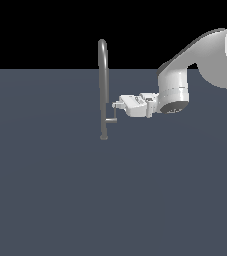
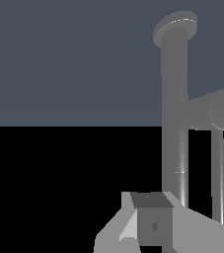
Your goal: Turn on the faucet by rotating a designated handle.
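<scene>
- The faucet point(image 1: 103, 85) is standing on the bare floor point(image 1: 60, 200).
- The jaws point(image 1: 116, 105) are sitting at the pipe's 3 o'clock, just above the handle point(image 1: 113, 118).
- I cannot tell how wide they are opening.

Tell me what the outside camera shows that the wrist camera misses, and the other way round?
Only the exterior view shows the white robot arm, the faucet's curved gooseneck top, and the whole hand reaching beside the pipe. Only the wrist view shows the faucet's round base close up, and the handle's stub as a thick cylinder. Both show the faucet, the handle and the grey floor.
</scene>
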`<state>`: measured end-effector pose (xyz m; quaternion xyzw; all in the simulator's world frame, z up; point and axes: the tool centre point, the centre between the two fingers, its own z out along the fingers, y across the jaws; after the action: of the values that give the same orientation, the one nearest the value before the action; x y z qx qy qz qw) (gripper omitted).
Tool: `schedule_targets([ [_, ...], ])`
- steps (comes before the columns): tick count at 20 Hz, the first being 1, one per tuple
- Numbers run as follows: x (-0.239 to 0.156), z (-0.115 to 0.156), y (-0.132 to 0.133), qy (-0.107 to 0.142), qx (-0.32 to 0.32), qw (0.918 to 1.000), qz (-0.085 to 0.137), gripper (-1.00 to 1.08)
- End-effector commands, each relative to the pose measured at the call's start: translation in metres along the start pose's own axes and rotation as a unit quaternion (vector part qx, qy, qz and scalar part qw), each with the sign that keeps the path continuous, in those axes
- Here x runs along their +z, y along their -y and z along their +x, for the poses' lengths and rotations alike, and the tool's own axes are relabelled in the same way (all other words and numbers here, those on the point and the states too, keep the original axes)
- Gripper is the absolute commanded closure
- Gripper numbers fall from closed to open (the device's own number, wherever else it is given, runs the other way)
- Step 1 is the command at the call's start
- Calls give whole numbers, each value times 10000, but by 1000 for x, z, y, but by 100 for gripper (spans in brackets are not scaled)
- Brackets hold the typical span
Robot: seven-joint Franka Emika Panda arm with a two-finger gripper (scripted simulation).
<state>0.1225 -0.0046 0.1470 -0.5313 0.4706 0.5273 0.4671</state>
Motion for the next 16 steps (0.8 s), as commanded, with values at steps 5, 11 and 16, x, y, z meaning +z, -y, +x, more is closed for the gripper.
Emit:
schedule_targets([
  [5,1,0,0,32,5,10000,0,108],
  [11,1,-4,-9,32,5,10000,0,108],
  [16,1,-7,-17,34,5,10000,1,108],
])
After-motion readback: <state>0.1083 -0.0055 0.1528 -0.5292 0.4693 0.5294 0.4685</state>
